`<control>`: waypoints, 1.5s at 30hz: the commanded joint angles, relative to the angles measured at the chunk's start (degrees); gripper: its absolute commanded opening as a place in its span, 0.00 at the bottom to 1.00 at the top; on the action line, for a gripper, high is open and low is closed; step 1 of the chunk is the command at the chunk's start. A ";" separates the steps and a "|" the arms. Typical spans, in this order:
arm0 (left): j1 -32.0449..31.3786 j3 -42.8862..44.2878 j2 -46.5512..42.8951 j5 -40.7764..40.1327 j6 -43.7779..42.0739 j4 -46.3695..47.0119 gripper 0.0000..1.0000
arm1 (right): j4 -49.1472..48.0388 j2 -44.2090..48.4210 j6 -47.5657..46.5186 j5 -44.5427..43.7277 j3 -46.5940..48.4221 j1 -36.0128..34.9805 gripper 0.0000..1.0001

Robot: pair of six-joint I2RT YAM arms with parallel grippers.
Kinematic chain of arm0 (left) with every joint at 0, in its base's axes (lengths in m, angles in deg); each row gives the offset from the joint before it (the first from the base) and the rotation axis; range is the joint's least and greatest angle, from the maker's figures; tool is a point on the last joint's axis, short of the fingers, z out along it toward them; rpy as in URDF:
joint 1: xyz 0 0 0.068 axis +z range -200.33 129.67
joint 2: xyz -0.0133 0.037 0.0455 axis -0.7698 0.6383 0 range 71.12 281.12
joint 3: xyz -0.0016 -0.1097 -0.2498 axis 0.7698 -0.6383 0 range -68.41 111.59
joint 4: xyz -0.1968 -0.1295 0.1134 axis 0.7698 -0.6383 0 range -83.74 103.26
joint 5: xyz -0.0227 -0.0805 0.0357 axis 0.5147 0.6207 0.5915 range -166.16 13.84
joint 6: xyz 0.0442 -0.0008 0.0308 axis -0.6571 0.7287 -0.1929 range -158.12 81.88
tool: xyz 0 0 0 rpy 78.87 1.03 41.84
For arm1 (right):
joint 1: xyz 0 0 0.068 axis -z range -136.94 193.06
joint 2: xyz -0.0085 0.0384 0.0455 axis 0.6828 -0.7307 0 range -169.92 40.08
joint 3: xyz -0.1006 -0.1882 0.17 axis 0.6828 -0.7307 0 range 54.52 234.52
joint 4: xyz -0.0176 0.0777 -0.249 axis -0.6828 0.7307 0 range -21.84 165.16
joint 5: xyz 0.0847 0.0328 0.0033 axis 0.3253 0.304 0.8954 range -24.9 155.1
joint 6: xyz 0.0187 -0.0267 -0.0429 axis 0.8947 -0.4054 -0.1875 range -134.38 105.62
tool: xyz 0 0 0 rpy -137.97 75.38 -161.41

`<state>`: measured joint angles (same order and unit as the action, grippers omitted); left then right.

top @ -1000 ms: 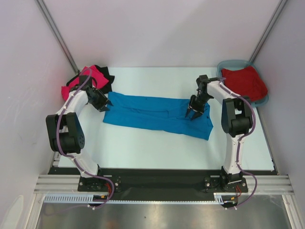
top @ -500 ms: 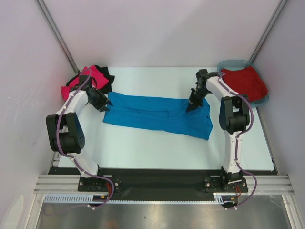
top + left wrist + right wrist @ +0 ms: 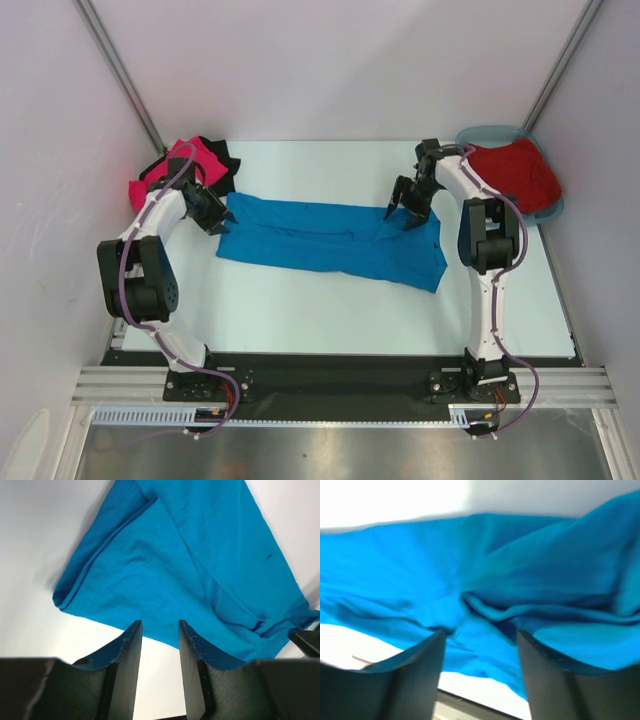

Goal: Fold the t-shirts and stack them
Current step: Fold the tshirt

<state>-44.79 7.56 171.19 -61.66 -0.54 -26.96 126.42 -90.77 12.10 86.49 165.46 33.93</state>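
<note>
**STATUS: ONE SHIRT PART-FOLDED, NO STACK STARTED**

1. The surface (image 3: 300,310) carries the blue t-shirt (image 3: 330,240) across its middle. The shirt is drawn into a long band with creased, doubled edges. Judged stage: lengthwise fold made, crosswise fold not yet done.
2. The hot pink shirt (image 3: 185,165) and the black shirt (image 3: 215,155) lie bunched together at the far left corner, unfolded.
3. The dark red shirt (image 3: 515,170) sits crumpled in the teal tub (image 3: 480,132) at the far right corner. No grey shirt shows.
4. Open room: a broad bare strip lies between the band and the arm bases, and a narrower one behind it. Side walls stand close at both ends.
5. Left arm (image 3: 150,225): jaws narrowly apart, gripping nothing, just above the band's left end, near the bunched pair.
6. Right arm (image 3: 480,215): jaws spread wide, empty, over the wrinkled right end of the band.
</note>
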 commanded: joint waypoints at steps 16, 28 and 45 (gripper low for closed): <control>-3.17 6.12 2.57 6.77 -11.31 7.87 0.43 | 4.59 18.16 -3.63 -17.69 -10.55 -1.42 0.74; -8.97 21.06 22.16 8.44 -10.69 17.63 0.43 | -3.67 21.34 -0.03 -19.80 -23.39 -5.99 0.74; -10.81 22.30 28.07 6.42 -14.64 14.39 0.44 | -4.65 12.81 0.59 -21.30 -19.88 -7.13 0.75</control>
<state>-54.83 30.86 199.32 -54.05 -12.21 -11.38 122.44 -75.99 11.93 66.40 143.27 27.18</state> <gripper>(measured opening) 0.438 0.746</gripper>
